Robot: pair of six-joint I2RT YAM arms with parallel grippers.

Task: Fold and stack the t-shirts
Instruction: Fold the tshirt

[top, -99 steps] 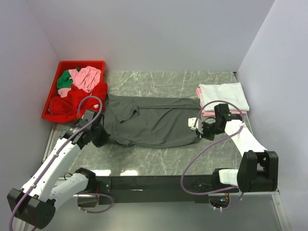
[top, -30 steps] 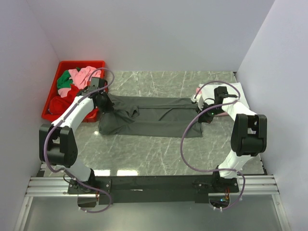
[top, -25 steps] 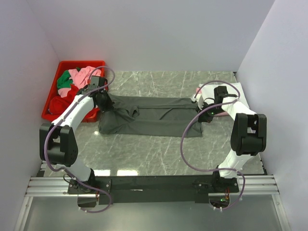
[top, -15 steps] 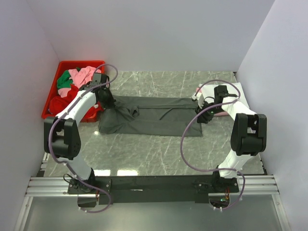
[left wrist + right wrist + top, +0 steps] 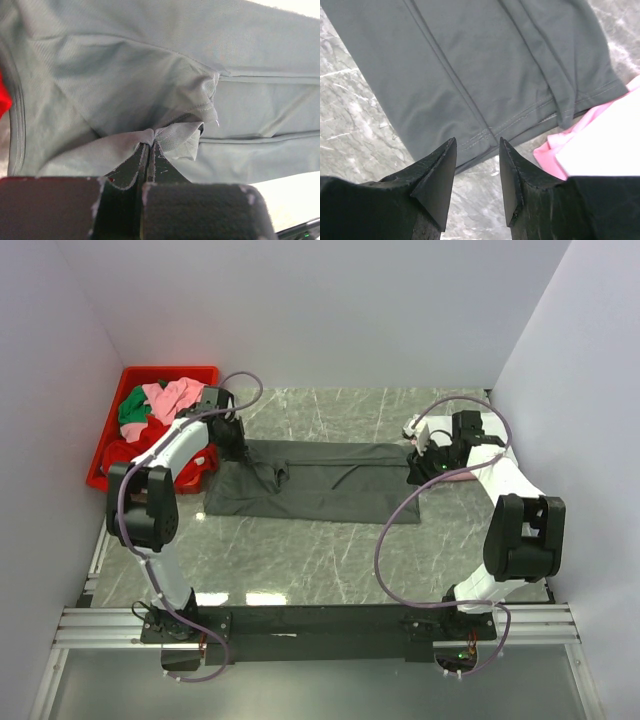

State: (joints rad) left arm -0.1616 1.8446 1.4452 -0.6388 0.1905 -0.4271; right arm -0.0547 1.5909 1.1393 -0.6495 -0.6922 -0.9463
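Observation:
The large dark grey t-shirt [image 5: 315, 480] lies as a long folded band across the marble table [image 5: 330, 550]. My left gripper [image 5: 233, 445] is at its far left corner, shut on a pinched fold of the grey cloth [image 5: 151, 144]. My right gripper [image 5: 415, 472] hovers open over the shirt's right hem [image 5: 485, 135], with nothing between its fingers [image 5: 477, 145]. Beside that hem lie a folded pink t-shirt [image 5: 552, 150] and a white t-shirt [image 5: 610, 135] on top of it.
A red plastic bin [image 5: 170, 370] stands at the back left, holding crumpled pink [image 5: 175, 395], green [image 5: 133, 406] and red [image 5: 135, 452] shirts. White walls close in on the left, back and right. The left arm reaches along the bin's right side.
The right gripper has opened and let go of the shirt's right hem. The left gripper has carried its corner farther back and to the right, and the shirt's left end reaches about as far left as before.

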